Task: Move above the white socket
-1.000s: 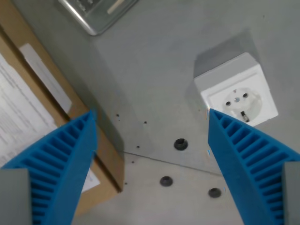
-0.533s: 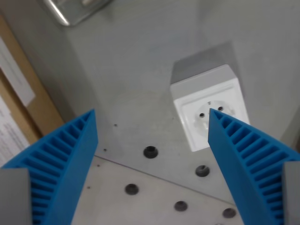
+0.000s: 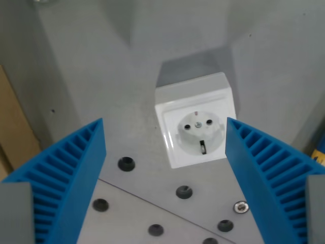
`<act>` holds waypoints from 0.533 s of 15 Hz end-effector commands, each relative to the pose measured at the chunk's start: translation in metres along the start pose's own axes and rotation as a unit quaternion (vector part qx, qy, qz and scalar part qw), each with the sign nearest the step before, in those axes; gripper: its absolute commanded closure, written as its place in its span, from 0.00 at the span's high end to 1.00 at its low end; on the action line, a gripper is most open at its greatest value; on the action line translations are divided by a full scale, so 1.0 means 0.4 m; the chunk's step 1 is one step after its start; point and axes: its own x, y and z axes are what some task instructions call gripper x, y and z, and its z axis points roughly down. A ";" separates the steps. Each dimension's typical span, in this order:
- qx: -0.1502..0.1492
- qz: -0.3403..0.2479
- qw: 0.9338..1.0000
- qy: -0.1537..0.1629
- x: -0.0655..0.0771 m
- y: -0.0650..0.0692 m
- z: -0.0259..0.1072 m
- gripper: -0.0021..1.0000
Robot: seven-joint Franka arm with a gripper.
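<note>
A white socket (image 3: 195,122) stands on the grey metal table, a square box with a round recessed face and two pin holes. It sits in the middle of the wrist view, between my two blue ribbed fingers. My gripper (image 3: 164,127) is open and empty, held above the table. The left finger (image 3: 66,173) is well to the socket's left. The right finger (image 3: 269,173) overlaps the socket's right edge in the picture.
Several dark round holes (image 3: 126,163) dot the table plate (image 3: 91,66) near the bottom of the view, with a seam running across. A brown cardboard edge (image 3: 12,127) shows at the wrist view's left. A small blue and yellow object (image 3: 320,152) peeks in at the right edge.
The camera has moved: the socket has shifted from the wrist view's right to its middle. The cardboard box and the metal tray have slid out toward the left and top.
</note>
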 end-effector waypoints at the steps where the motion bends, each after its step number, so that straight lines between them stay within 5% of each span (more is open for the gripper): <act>1: -0.020 -0.094 0.993 0.064 -0.028 0.010 0.020 1.00; 8: -0.019 -0.110 0.992 0.064 -0.053 0.043 0.047 1.00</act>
